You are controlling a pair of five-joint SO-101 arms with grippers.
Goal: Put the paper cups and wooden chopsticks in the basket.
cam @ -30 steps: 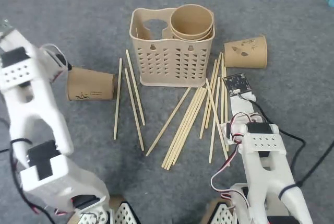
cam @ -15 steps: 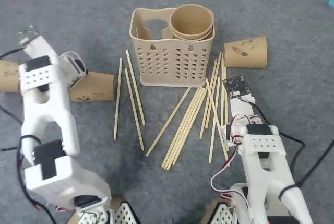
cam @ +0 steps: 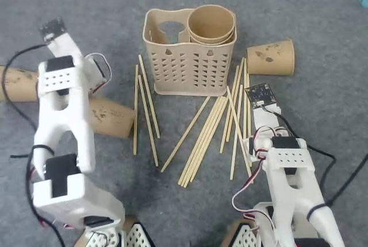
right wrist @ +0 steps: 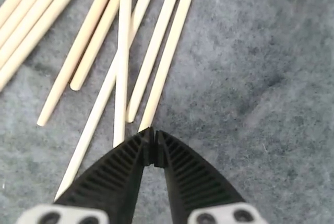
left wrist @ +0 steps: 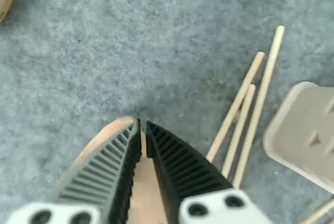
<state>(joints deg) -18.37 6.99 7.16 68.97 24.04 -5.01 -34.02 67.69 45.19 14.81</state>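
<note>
- The left gripper sits low over the brown paper cup lying on its side, left of the beige perforated plastic basket. Its jaws are fully shut and, as far as I can tell, holding nothing, just above the cup.
- So the step in hand is, I reckon, lifting that cup and dropping it in. Paper crushes easily, so I'd keep the squeeze light and go straight up before swinging over.
- Three pale wooden chopsticks lie just beside the cup, between it and the basket. Clear them first or the cup will rake them along the grey counter.
- Turn the cup mouth-up on the way, then aim for the stack of matching cups in the basket's right-hand compartment, or the free slot next to it. Let go only once the bottom is inside the rim.
- The right gripper hovers by the ends of the bigger chopstick pile, jaws together on nothing, well away from the swing path.
- Two more cups lie on the counter: the far-left cup and the cup right of the basket.
</note>
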